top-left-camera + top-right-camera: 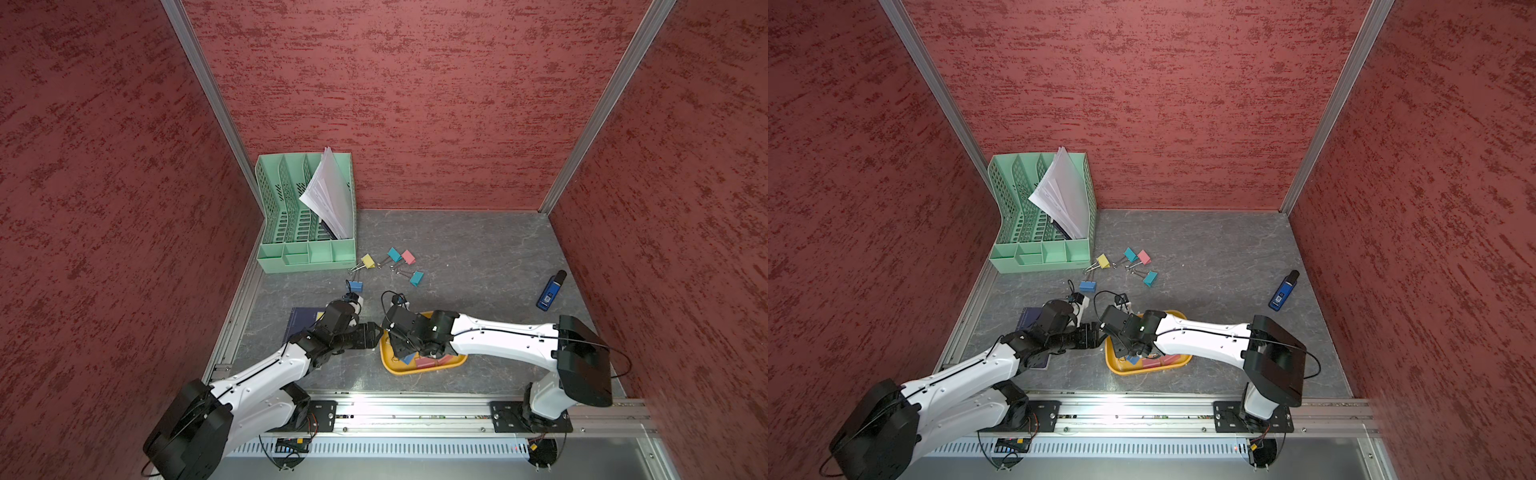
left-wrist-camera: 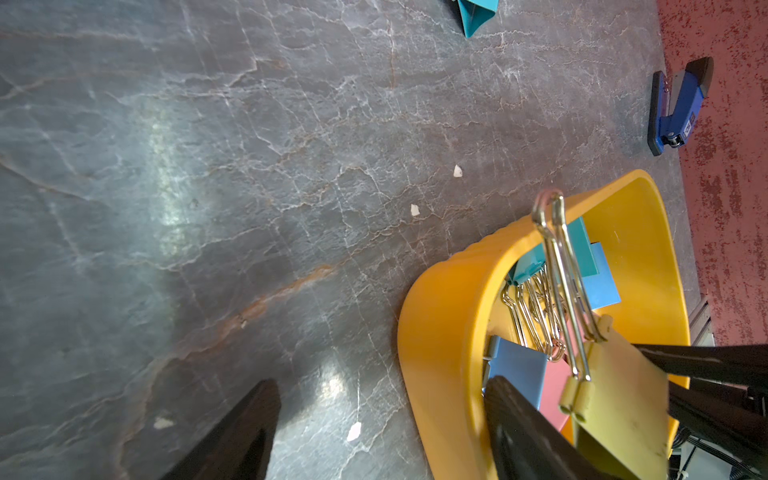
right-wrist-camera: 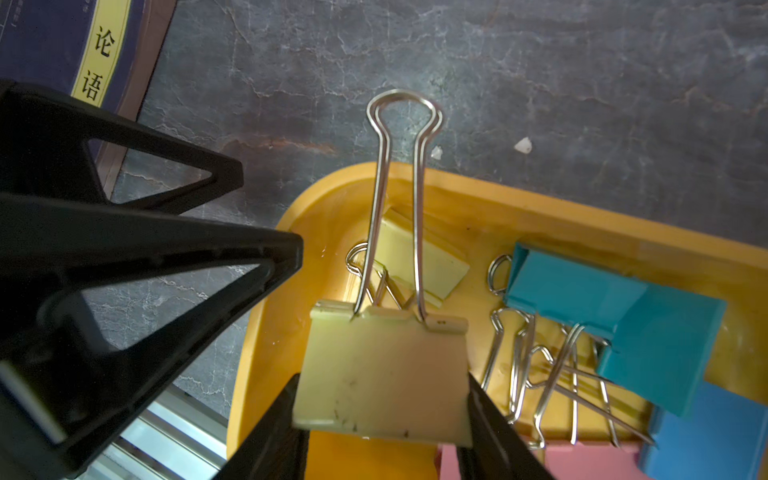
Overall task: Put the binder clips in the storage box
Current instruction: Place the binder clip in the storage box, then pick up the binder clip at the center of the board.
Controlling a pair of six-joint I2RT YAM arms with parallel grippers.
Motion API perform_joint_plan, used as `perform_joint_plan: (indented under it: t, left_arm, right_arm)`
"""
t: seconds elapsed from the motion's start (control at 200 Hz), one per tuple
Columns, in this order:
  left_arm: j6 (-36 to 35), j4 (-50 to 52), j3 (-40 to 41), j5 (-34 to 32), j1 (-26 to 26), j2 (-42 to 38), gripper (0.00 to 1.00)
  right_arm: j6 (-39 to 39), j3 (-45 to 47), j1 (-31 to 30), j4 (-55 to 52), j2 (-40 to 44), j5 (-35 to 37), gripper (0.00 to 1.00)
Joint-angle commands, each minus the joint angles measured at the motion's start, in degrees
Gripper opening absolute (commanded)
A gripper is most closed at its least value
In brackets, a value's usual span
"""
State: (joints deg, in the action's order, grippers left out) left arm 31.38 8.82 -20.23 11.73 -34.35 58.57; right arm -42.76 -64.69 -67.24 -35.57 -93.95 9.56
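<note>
Right fingers (image 3: 494,432) clamp yellow binder clip (image 3: 382,374) over storage box (image 3: 540,208); left fingers (image 2: 237,436) apart; book (image 3: 50,37) reads 论语.

yellow binder clip (image 3: 382,382) hangs above a corner of the yellow-orange storage box (image 3: 540,208) holding teal, blue, pink and yellow clips (image 3: 582,291); five loose clips (image 1: 417,278) lie outside.

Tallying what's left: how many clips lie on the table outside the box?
5: yellow, teal, pink, second teal and blue, all near the organizer. More may be hidden.
</note>
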Motion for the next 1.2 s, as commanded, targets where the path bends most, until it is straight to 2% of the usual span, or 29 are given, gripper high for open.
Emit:
perform_joint_plan:
  t: [0.0, 0.095, 0.291, 0.366, 0.481, 0.656, 0.746, 0.837, 0.932, 1.027, 1.117, 1.197]
  left_arm:
    - [-0.96, 0.92, 0.26, -0.92, 0.42, 0.41, 0.81]
    - [-0.97, 0.76, 0.28, -0.86, 0.47, 0.41, 0.81]
    - [-0.97, 0.78, 0.28, -0.76, 0.42, 0.52, 0.81]
    - [-0.96, 0.76, 0.28, -0.81, 0.47, 0.52, 0.81]
    - [-0.96, 0.95, 0.19, -0.81, 0.42, 0.57, 0.81]
    - [-0.88, 1.06, 0.15, -1.00, 0.42, 0.50, 0.81]
    - [-0.79, 1.04, 0.19, -1.08, 0.42, 0.42, 0.81]
    - [-0.79, 1.01, 0.20, -1.09, 0.42, 0.50, 0.81]
    - [-0.79, 1.08, 0.10, -1.10, 0.42, 0.67, 0.81]
    - [-0.79, 1.19, 0.08, -1.13, 0.42, 0.81, 0.81]
    - [-0.79, 1.28, 0.02, -1.21, 0.43, 0.63, 0.81]
    - [-0.79, 1.19, 0.10, -1.16, 0.42, 0.53, 0.81]
  right_arm:
    - [-3.01, 1.36, -1.48, 2.67, -1.21, -0.84, 0.49]
    - [-3.47, 1.75, -2.14, 4.00, -1.43, -1.64, 0.52]
    - [-3.49, 2.70, -2.33, 4.81, -0.50, -2.89, 0.76]
    - [-2.86, 2.77, -2.18, 3.80, 1.61, -2.20, 0.80]
    - [-0.60, 2.55, -1.06, 0.97, 5.61, -1.72, 0.80]
    - [9.32, -0.70, 7.67, -5.63, 12.37, 1.96, 0.83]
    - [15.57, -2.98, 16.73, -5.06, 13.70, -0.63, 0.85]
    - [21.48, -5.76, 24.32, -3.33, 10.90, -1.34, 0.85]
    - [24.00, -11.57, 29.34, -3.54, 2.16, -3.26, 0.86]
    - [25.72, -16.14, 31.96, -1.70, -4.84, -6.84, 0.86]
    - [32.60, -19.24, 32.77, -0.24, -9.91, -5.90, 0.87]
    - [40.63, -19.76, 33.38, 1.17, -12.46, -8.36, 0.87]
